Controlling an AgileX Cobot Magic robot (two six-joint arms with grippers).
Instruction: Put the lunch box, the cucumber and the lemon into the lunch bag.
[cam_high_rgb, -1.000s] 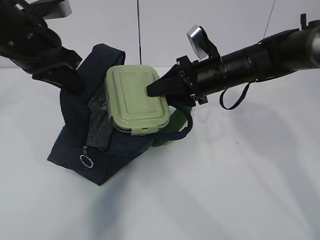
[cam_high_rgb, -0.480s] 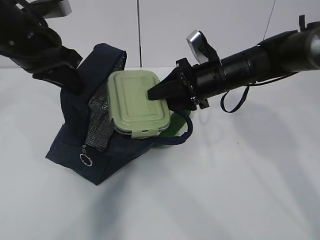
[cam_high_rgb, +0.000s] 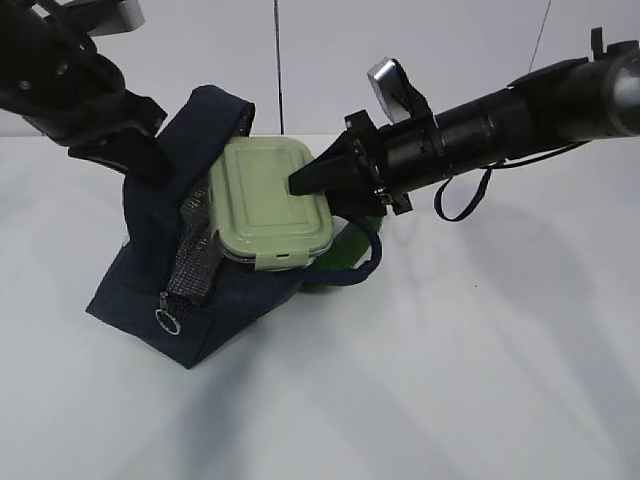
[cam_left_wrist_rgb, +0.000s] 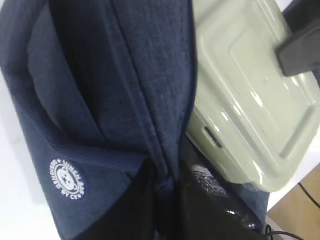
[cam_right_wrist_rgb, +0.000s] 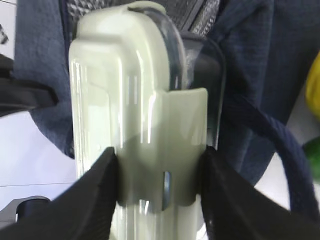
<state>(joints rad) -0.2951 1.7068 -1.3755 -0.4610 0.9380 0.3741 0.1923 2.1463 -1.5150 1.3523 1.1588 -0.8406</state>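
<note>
The navy lunch bag (cam_high_rgb: 150, 270) lies tilted on the white table, its mouth held open. My left gripper (cam_high_rgb: 135, 160) is shut on the bag's upper fabric edge (cam_left_wrist_rgb: 160, 185). My right gripper (cam_high_rgb: 310, 185) is shut on the lunch box (cam_high_rgb: 268, 200), a clear container with a sage-green lid, and holds it partly inside the bag's mouth, against the silver lining. In the right wrist view the fingers (cam_right_wrist_rgb: 102, 185) clamp the box's end clip (cam_right_wrist_rgb: 160, 150). The cucumber (cam_high_rgb: 340, 255) shows green behind the bag's loop handle. The lemon (cam_right_wrist_rgb: 314, 90) is a yellow sliver at the right edge.
The bag's zipper ring pull (cam_high_rgb: 167, 320) hangs at the front corner. A loop handle (cam_high_rgb: 365, 262) curls beside the cucumber. A round white logo (cam_left_wrist_rgb: 66, 179) shows on the bag's side. A black cable (cam_high_rgb: 460, 195) droops under the right arm.
The right gripper still holds the lunch box partly inside the bag's mouth. The bag has shifted slightly left. The left gripper keeps its hold.
</note>
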